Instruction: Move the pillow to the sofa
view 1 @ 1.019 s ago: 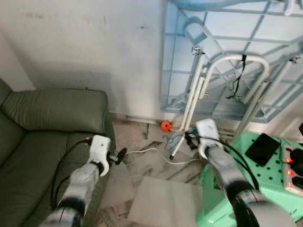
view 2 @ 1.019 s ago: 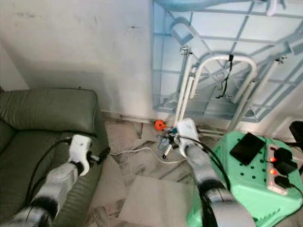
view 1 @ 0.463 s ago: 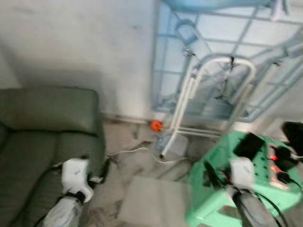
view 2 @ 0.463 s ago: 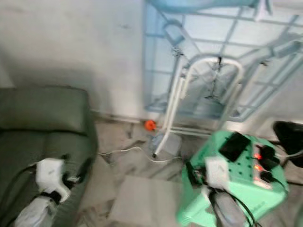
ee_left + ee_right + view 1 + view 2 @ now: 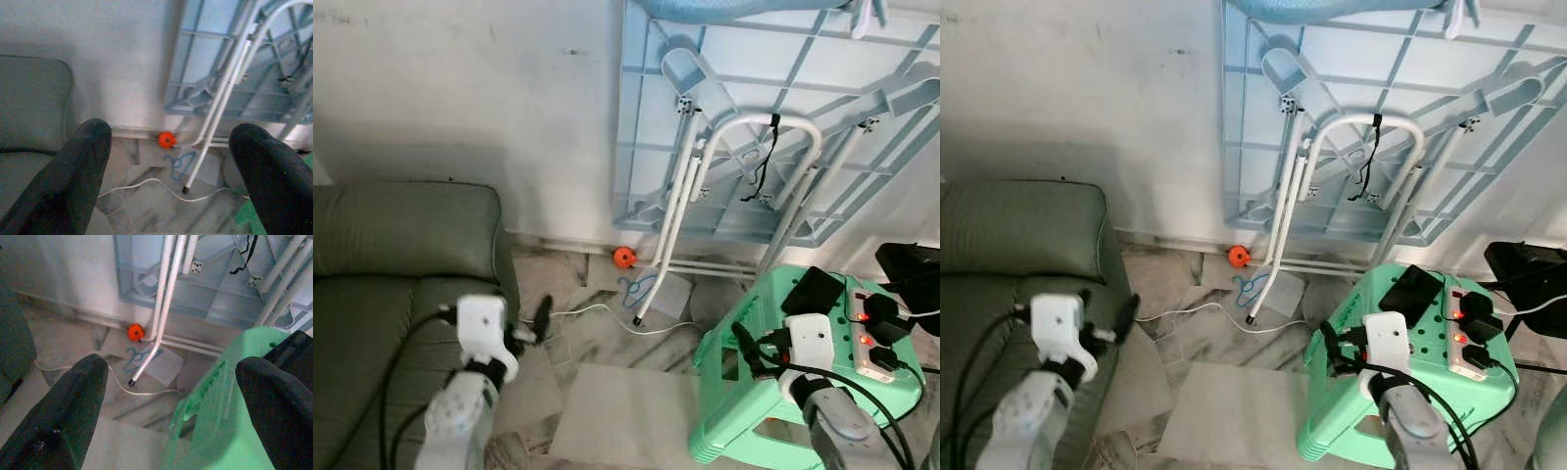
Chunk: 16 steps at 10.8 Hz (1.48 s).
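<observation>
Your dark green sofa (image 5: 382, 264) fills the left; no pillow can be made out. The green stool (image 5: 803, 382) stands right. Your left gripper (image 5: 168, 161) and right gripper (image 5: 171, 401) hang spread, holding nothing.

Dark green sofa (image 5: 382, 284), mint-green stool (image 5: 754, 392), orange ball (image 5: 624, 258).

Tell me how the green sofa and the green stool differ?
The sofa is dark olive green, soft and padded, and sits on the robot's left against the wall. The stool is bright mint green hard plastic with a perforated top, and stands on the robot's right. The sofa's visible cushions are bare, while the stool carries a power strip with lit red switches and a black device. Both rest on the marble-patterned floor.
</observation>
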Available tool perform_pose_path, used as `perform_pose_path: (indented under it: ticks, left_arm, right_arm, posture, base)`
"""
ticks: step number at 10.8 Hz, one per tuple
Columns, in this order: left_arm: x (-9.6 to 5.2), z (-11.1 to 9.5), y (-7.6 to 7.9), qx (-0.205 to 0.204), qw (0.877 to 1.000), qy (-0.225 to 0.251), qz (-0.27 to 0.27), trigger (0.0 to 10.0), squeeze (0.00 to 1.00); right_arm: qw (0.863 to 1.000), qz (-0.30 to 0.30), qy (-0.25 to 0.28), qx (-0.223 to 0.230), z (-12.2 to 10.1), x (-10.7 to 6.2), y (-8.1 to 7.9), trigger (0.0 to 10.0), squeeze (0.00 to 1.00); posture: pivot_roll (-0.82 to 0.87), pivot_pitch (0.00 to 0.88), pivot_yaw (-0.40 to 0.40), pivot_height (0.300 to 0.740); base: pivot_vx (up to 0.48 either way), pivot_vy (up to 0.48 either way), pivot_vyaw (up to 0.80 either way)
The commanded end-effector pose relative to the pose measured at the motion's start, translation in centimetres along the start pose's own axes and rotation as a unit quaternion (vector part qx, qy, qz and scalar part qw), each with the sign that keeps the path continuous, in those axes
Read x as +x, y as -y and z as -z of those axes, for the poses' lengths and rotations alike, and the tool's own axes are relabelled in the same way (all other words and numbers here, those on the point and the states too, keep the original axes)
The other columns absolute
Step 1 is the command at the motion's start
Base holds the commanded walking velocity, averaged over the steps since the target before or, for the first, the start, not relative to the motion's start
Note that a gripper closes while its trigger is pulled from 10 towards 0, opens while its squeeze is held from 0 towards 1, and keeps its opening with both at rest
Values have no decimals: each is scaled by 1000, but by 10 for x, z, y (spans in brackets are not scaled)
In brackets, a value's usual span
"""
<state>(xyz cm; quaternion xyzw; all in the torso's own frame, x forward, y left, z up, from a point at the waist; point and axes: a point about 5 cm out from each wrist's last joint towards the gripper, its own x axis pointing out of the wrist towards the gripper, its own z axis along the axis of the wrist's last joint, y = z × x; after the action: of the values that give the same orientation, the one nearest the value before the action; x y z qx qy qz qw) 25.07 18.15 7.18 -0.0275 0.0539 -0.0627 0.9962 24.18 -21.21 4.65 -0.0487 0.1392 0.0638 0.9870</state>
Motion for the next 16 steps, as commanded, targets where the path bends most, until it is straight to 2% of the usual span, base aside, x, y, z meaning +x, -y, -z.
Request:
perform_pose_path:
  ticks: [1, 3, 4, 6, 8, 11, 13, 14, 15, 16]
  left_arm:
    - [1, -4, -4, -4, 1000, 3, -14, 10000, 0]
    - [5, -8, -5, -10, 1000, 5, -17, 10000, 0]
    - [7, -9, -2, -29, 1000, 2, -5, 10000, 0]
    - [9, -13, -6, -13, 1000, 12, -19, 10000, 0]
    - [12, -17, -9, -33, 999, 17, -21, 10000, 0]
    - [13, -21, -18, 20, 998, 31, -53, 10000, 0]
    - [12, -19, -23, -7, 997, 12, -77, 10000, 0]
    - [12, -20, -23, 17, 997, 17, -77, 10000, 0]
    - [13, -19, -23, 9, 997, 16, -75, 10000, 0]
    - [16, -23, -27, 33, 994, 22, -105, 10000, 0]
  right_arm:
    - [1000, -1, 2, -9, -4, 0, 2, 10000, 0]
    - [1000, -13, 11, -17, -9, 3, -5, 10000, 0]
    - [999, -25, 17, -21, -12, 4, -9, 10000, 0]
    - [999, -25, 27, -24, -21, 7, -12, 10000, 0]
    - [999, -24, 30, -25, -25, 7, -14, 10000, 0]
    - [999, -23, 32, -29, -30, 6, -16, 10000, 0]
    - [999, -24, 32, -29, -32, 5, -17, 10000, 0]
    - [999, -25, 31, -31, -33, 5, -17, 10000, 0]
    - [999, -25, 31, -31, -34, 5, -18, 10000, 0]
    - [999, -26, 32, -33, -35, 5, -18, 10000, 0]
  posture:
    - [-118, 0, -34, 740]
    - [-115, 0, -30, 740]
    - [-115, 0, -27, 740]
    - [-115, 0, -22, 740]
    - [-116, 0, -19, 740]
    - [-119, 0, -19, 740]
    - [-117, 0, -19, 740]
    - [-118, 0, -19, 740]
    - [-118, 0, -19, 740]
    - [-118, 0, -22, 740]
  base:
    - [0, 0, 800]
    - [0, 0, 800]
    - [0, 0, 800]
    - [0, 0, 800]
    - [0, 0, 800]
    - [0, 0, 800]
    - [0, 0, 800]
    - [0, 0, 800]
    - [0, 0, 800]
    - [0, 0, 800]
